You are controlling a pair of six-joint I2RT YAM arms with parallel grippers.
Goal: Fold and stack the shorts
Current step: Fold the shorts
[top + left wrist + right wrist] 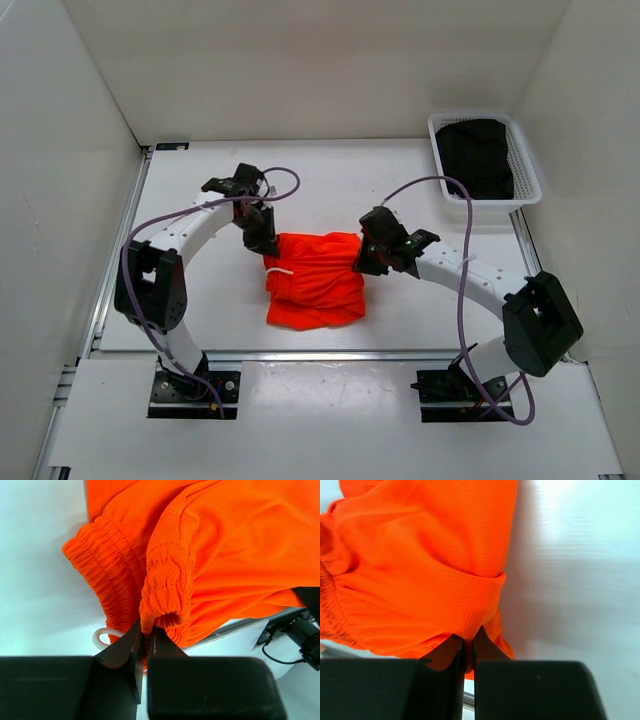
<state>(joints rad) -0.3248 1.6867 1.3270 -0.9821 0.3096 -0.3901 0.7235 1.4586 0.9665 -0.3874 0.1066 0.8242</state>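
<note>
White table (330, 190), shorts (315, 280), black garment (477, 155) in basket (490, 212)

Left tool (146, 645) pinching gathered elastic waistband of orange shorts (225, 560), white drawstring (101, 637) loop beside

Bright orange shorts (315, 283) (white drawstring (279, 271))

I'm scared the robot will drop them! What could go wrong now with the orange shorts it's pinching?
1. The left gripper pinches only the edge of the waistband of the orange shorts, and the right gripper only a thin fold. The fabric might slip out when lifted.
2. The white drawstring loop sits right beside the left gripper and could snag.
3. The shorts lie bunched, so the fold may come out crooked.
</note>
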